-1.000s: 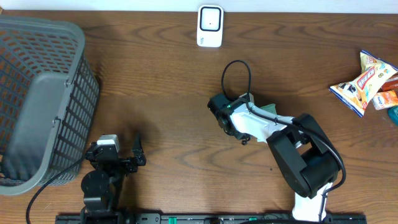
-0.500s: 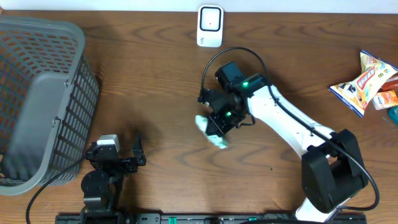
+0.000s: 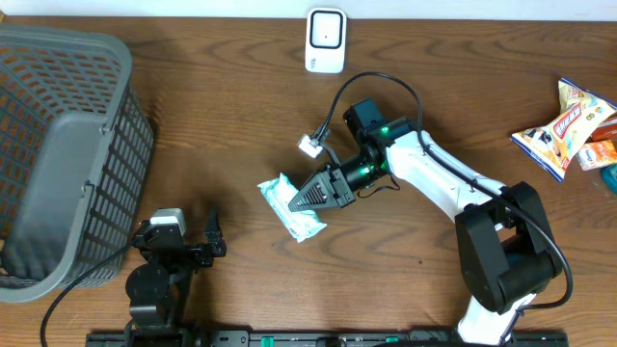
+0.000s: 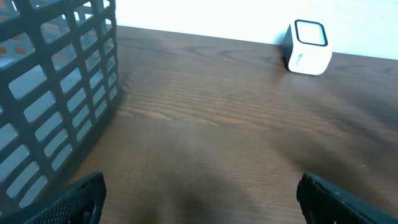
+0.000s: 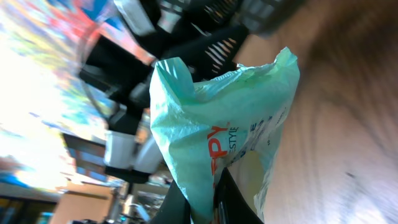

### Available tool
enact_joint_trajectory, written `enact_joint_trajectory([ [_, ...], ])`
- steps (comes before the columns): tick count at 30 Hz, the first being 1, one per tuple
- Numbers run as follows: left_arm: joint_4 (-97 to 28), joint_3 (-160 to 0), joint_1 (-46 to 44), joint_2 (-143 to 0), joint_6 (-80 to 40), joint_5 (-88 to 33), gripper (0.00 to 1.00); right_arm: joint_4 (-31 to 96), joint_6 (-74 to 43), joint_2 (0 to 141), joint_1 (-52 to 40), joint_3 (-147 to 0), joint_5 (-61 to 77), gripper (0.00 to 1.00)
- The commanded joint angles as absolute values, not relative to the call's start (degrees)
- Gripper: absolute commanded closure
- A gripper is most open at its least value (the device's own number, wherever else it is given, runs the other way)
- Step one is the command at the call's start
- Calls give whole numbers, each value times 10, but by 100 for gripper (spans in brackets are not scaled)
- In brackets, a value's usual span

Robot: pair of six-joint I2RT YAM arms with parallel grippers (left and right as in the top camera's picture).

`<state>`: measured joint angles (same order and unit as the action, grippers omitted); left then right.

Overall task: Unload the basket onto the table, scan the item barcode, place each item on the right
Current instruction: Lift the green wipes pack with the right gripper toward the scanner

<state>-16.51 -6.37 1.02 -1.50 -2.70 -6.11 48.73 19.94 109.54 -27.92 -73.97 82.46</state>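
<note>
Holding 1 green packet (image 3: 289,208); 1 scanner (image 3: 326,40), 1 basket (image 3: 118,159).

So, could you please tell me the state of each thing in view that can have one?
Left gripper: open, empty, low over the table beside the basket.
Right gripper: shut on the green packet.
Green packet: held by its middle, well short of the scanner.
Scanner: upright at the table's far edge, nothing in front of it.
Basket: upright, contents unclear.
Snack packets: lying untouched at the right edge.
</note>
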Motion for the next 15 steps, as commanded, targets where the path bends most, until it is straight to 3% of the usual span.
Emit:
enact_joint_trajectory([
  [1,-179,-55,12,-14,-17,-69,2,486,178,1094,-274,-738,895,99],
  [15,-179,-55,12,-14,-17,-69,2,486,148,1094,-252,-738,895,99],
])
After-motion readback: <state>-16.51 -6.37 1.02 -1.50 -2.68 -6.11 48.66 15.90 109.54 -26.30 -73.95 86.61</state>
